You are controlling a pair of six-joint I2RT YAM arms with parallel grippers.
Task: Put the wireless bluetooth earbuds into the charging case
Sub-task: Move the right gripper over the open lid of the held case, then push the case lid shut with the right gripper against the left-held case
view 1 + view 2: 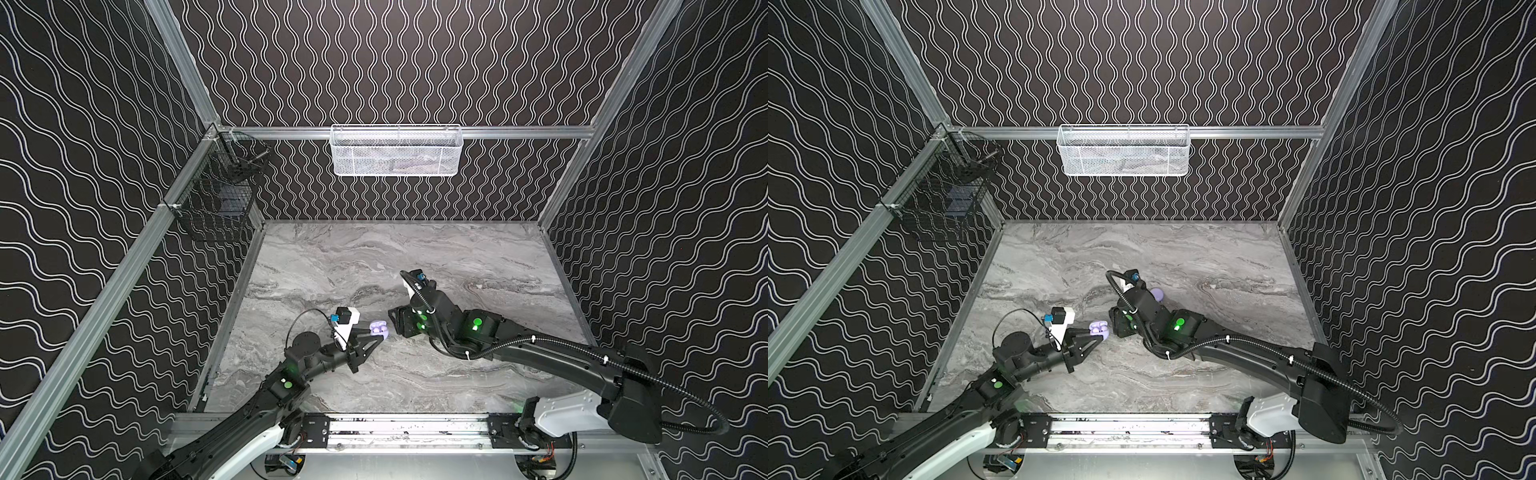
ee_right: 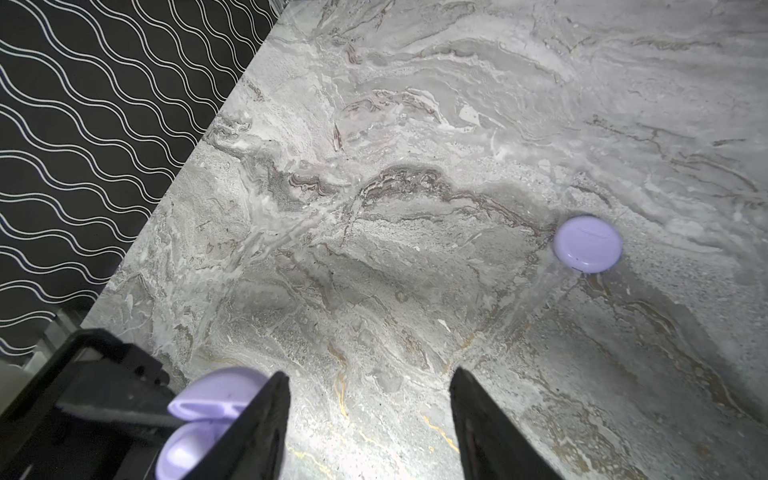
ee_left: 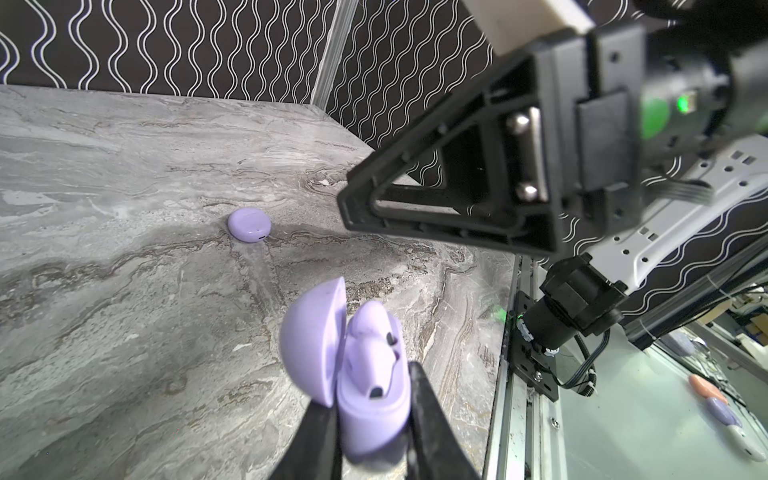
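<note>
My left gripper point(image 3: 370, 419) is shut on the base of a lavender charging case point(image 1: 377, 328) point(image 1: 1099, 328) point(image 3: 374, 419), holding it well above the table with its lid point(image 3: 311, 340) hinged open. Lavender earbuds point(image 3: 372, 345) sit in its wells. My right gripper point(image 2: 370, 382) point(image 1: 394, 324) is open and empty, right beside the held case point(image 2: 216, 395); one of its fingers point(image 3: 353, 199) hangs over the case in the right wrist view. A second round lavender case point(image 3: 248, 224) point(image 2: 588, 243) point(image 1: 1157, 294) lies closed on the marble table, behind the right wrist.
A white mesh basket point(image 1: 395, 151) hangs on the back wall and a black wire basket point(image 1: 216, 199) on the left wall. An aluminium rail point(image 1: 395, 428) runs along the table's front edge. Patterned walls enclose the other three sides.
</note>
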